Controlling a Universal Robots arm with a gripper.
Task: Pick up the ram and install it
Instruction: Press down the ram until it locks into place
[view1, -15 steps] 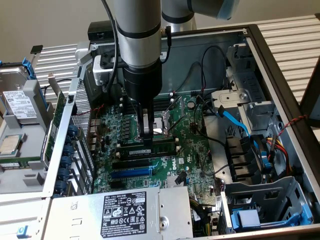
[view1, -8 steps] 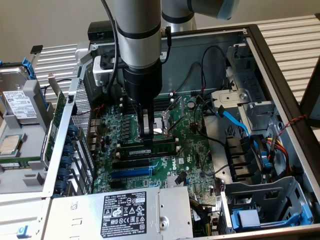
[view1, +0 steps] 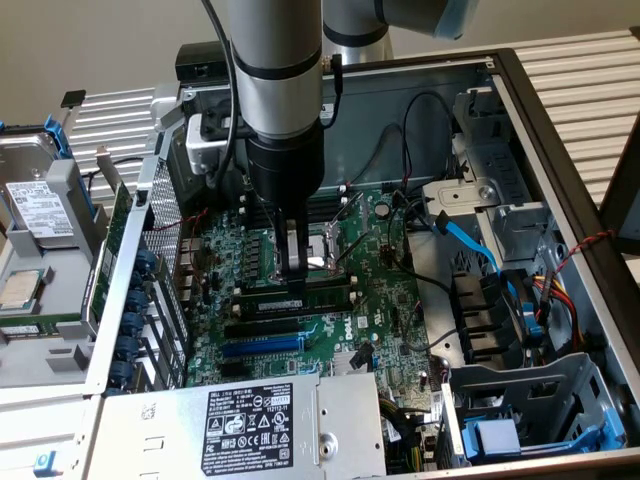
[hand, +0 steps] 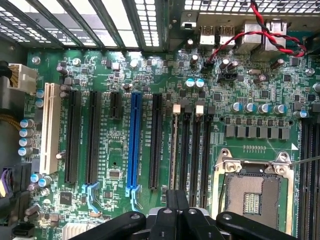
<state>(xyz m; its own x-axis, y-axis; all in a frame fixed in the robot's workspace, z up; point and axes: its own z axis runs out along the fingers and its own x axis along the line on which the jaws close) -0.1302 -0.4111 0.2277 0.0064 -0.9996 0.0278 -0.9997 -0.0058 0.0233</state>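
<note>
Fingers (view1: 293, 262) pressed together over the ram (view1: 300, 294); wrist view adds blue slot (hand: 134, 145).

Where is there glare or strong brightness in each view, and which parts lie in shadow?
Exterior view: a small glare spot sits on the metal of the CPU socket, just beside the gripper; the motherboard around it is dim under the arm. Wrist view: daylight through the case's vent grille is washed out to white, while the blue expansion slot and board are evenly lit.
</note>
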